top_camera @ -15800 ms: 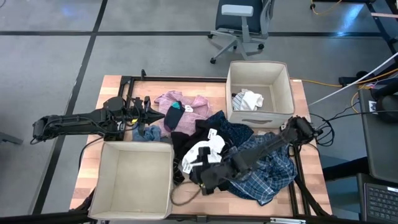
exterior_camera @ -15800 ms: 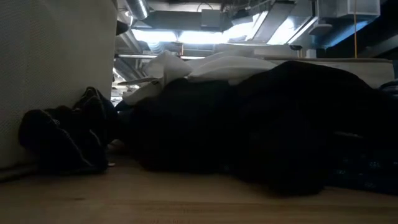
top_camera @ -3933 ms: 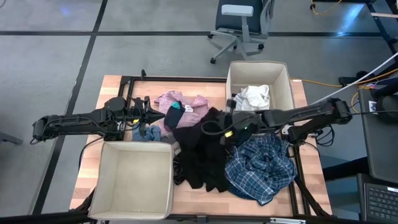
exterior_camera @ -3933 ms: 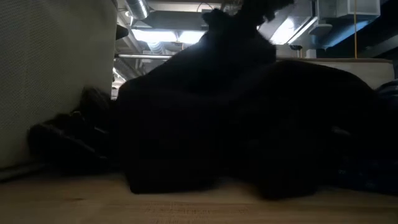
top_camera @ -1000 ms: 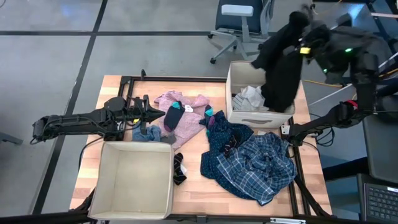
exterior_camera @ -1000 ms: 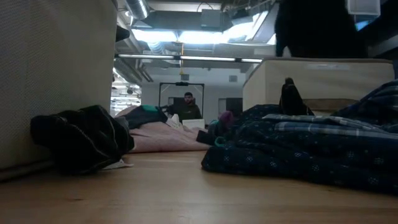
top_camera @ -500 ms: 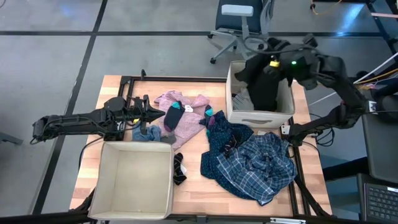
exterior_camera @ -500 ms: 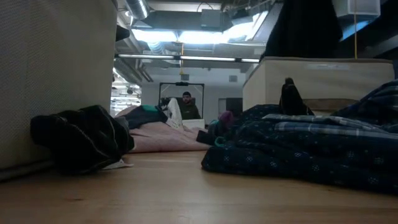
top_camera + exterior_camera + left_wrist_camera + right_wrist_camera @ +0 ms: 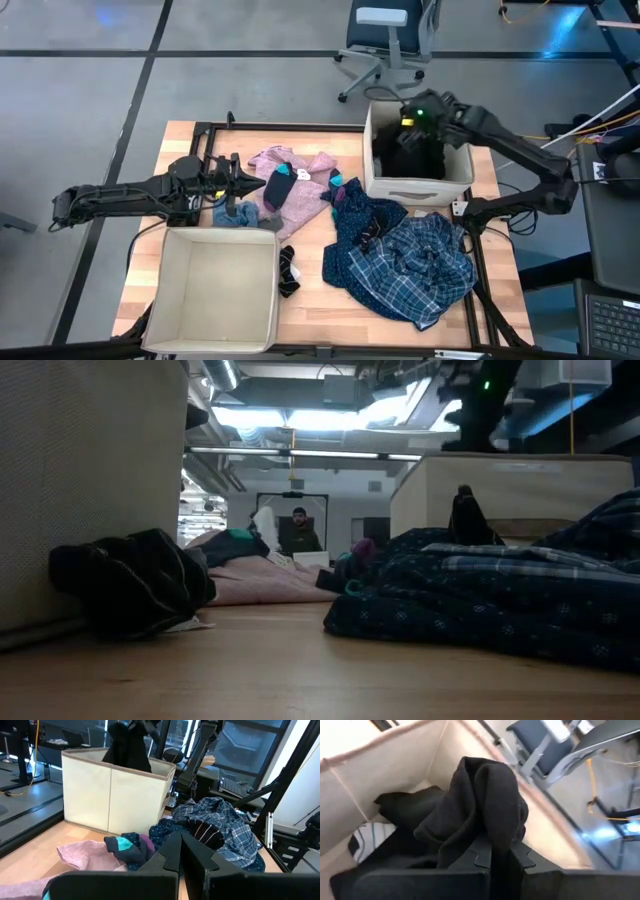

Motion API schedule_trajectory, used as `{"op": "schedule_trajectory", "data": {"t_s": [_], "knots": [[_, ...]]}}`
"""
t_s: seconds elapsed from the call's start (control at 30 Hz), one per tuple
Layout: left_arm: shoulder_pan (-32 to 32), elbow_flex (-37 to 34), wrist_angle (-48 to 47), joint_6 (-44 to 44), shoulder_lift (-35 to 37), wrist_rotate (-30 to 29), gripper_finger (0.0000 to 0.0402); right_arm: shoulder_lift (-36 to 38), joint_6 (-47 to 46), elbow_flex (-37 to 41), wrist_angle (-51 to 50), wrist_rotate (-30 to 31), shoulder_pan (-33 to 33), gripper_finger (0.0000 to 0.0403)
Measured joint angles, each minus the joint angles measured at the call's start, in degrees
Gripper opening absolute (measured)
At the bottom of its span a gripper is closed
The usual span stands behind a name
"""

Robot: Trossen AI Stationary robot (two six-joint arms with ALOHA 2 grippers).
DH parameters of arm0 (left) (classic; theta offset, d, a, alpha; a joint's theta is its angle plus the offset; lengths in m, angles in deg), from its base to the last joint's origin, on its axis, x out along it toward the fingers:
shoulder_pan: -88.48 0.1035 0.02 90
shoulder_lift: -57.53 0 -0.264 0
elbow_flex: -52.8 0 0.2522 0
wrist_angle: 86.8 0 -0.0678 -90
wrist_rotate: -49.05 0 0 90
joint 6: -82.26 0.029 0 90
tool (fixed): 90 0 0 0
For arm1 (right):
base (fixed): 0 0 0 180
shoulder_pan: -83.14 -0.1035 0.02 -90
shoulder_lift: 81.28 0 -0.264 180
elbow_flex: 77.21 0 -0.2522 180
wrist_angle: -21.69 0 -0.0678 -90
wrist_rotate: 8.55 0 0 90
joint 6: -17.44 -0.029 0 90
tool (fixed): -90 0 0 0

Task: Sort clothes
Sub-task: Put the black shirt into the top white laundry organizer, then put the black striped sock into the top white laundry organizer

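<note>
Here the right jaws pinch a bunched, creased black garment (image 9: 485, 805) over the bin (image 9: 375, 180).

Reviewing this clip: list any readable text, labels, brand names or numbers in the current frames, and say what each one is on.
None can be read.
White tag on the pink patterned top: too small to tell if it carries print.
Beige bin holding the black garment, which the right gripper clamps: no lettering visible.
Plaid shirt and empty bin: no visible print.
Left gripper: no markings legible.
</note>
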Motion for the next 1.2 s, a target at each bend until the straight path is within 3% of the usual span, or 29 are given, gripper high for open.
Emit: {"op": "schedule_trajectory", "data": {"t_s": [0.43,0.7,0.97,1.2], "knots": [[0.0,0.0,-0.7,1.6,0.0,0.0,0.0001,-0.1,-4.7,17.5,16.2,-4.9,1.0,0.0019],[0.0,0.0,-0.8,1.4,0.0,0.0,0.0001,-0.1,-5.8,21.0,20.3,-7.1,1.0,0.0028],[0.0,0.0,-0.9,0.9,0.0,0.0,0.0001,0.0,-5.0,18.8,17.0,-7.4,1.0,0.0153],[0.0,0.0,-0.9,0.8,0.0,0.0,0.0001,0.0,-6.2,2.8,1.4,-7.8,-0.7,0.0233]]}}
